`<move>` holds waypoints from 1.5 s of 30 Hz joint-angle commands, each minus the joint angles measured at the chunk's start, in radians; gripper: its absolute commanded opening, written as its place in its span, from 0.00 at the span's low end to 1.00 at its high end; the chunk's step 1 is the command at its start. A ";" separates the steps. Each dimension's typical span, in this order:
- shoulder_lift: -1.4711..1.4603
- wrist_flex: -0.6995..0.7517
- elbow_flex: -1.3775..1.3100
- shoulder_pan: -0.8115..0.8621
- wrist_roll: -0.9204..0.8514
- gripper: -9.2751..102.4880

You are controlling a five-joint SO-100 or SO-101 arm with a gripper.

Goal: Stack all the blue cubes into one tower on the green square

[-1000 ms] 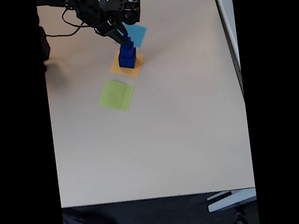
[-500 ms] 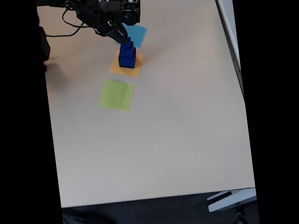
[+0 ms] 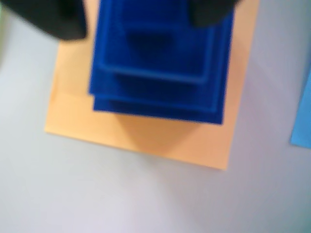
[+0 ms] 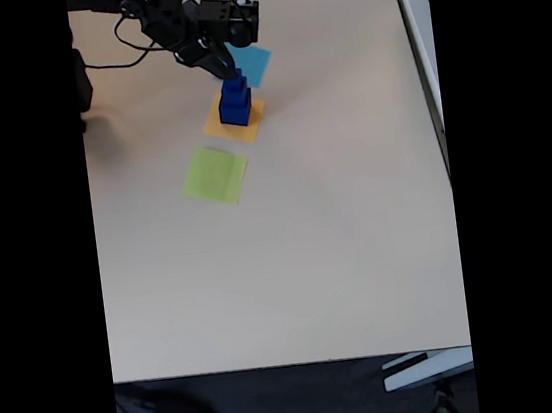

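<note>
Plainly, the three blue cubes stood as one stepped tower, largest at the bottom and smallest on top, on the orange-yellow square rather than on the green square. In the fixed view the green square lay bare on the table, near the tower at about seven o'clock from it, while the light blue square lay just beyond the tower at about one o'clock. The arm reached in from the upper left of that view, and the gripper sat at the top of the tower, around the smallest cube. In the wrist view, looking down on the stack, two dark fingers showed at the upper edge, one at eleven o'clock and one at one o'clock of the cubes, standing apart on either side of the top cube; whether they pressed on it I could not tell. The orange-yellow paper showed around the largest cube at three, six and nine o'clock.
</note>
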 commanded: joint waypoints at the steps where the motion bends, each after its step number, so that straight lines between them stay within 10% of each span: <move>1: 0.002 0.011 -0.069 0.012 -0.009 0.17; 28: -0.043 0.187 -0.295 0.003 -0.009 0.08; 45: -0.337 0.365 -0.660 -0.225 0.403 0.08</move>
